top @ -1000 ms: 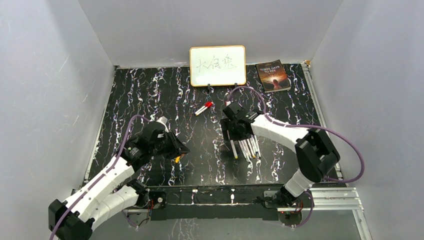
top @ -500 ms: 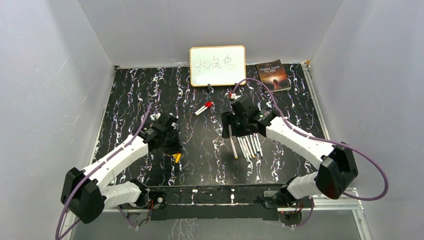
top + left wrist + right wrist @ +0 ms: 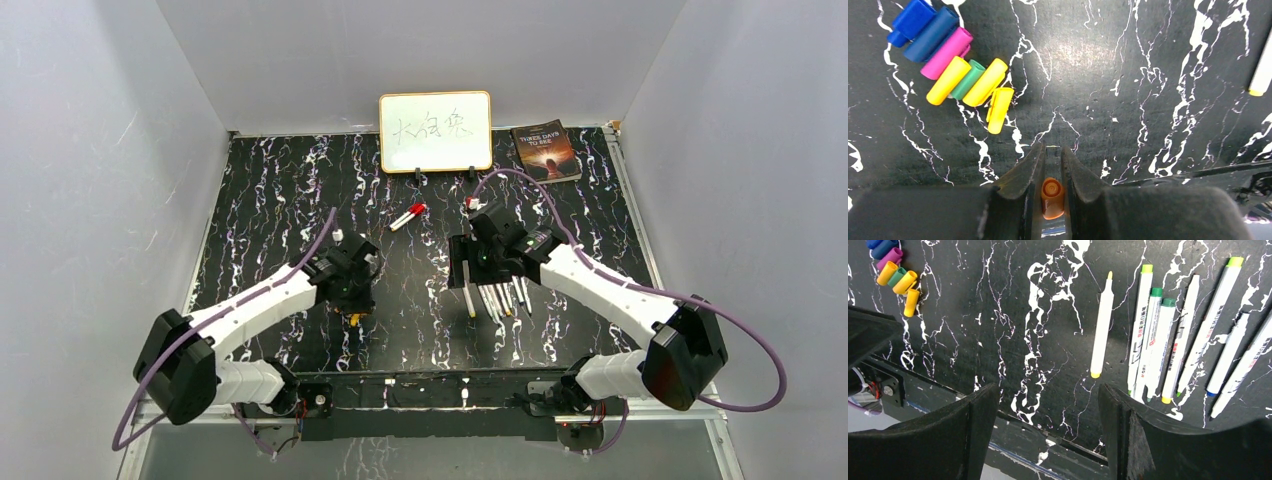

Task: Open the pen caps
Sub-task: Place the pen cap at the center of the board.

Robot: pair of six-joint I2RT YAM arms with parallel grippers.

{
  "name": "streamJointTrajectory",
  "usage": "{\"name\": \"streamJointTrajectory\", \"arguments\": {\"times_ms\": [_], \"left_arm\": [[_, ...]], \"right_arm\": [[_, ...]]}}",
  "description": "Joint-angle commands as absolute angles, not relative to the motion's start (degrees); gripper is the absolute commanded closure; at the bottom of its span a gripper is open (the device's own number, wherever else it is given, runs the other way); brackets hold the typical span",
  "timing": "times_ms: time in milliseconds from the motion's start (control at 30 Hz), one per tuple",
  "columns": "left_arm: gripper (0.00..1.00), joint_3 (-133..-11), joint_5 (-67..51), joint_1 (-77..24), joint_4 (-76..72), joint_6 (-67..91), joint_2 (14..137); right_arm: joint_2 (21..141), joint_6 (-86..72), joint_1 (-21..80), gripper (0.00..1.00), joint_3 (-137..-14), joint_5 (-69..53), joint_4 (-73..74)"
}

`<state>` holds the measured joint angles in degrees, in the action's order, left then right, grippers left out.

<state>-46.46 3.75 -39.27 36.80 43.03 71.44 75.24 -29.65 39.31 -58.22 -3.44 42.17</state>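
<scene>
My left gripper [image 3: 1052, 150] is shut on a stubby orange pen cap [image 3: 1052, 197], held just above the table near a heap of loose pen caps [image 3: 955, 65] in blue, pink, yellow and green. From above, the left gripper [image 3: 352, 288] hangs right behind that heap [image 3: 354, 318]. My right gripper [image 3: 1045, 400] is open and holds nothing. It hovers over the near end of a row of uncapped white pens [image 3: 1168, 340], with one yellow-tipped pen [image 3: 1101, 330] lying apart on their left. A pen with a red cap [image 3: 407, 216] lies further back.
A small whiteboard [image 3: 435, 131] stands at the back wall with a book [image 3: 546, 152] to its right. The table's front rail [image 3: 1058, 440] runs on the near side of the right gripper. Grey walls close in both sides.
The left arm has come down, carrying the orange cap close to the cap heap. The right gripper's jaws have spread wider and it has risen higher above the pens.
</scene>
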Motion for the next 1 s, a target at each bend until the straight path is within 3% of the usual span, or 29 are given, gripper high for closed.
{"name": "streamJointTrajectory", "arguments": {"times_ms": [0, 400, 967], "left_arm": [[0.94, -45.3, 7.2, -42.1, 35.5, 43.6, 73.4], [0.91, -43.8, 12.5, -44.2, 32.0, 40.8, 83.7], [0.85, -44.6, 15.3, -44.2, 33.8, 41.1, 85.9]], "right_arm": [[72.7, -30.7, 39.1, 0.3, -57.6, -4.6, 39.8], [70.5, -32.0, 39.1, 0.29, -54.8, -6.0, 39.0], [70.1, -32.2, 39.1, 0.29, -53.6, -6.4, 38.3]]}}
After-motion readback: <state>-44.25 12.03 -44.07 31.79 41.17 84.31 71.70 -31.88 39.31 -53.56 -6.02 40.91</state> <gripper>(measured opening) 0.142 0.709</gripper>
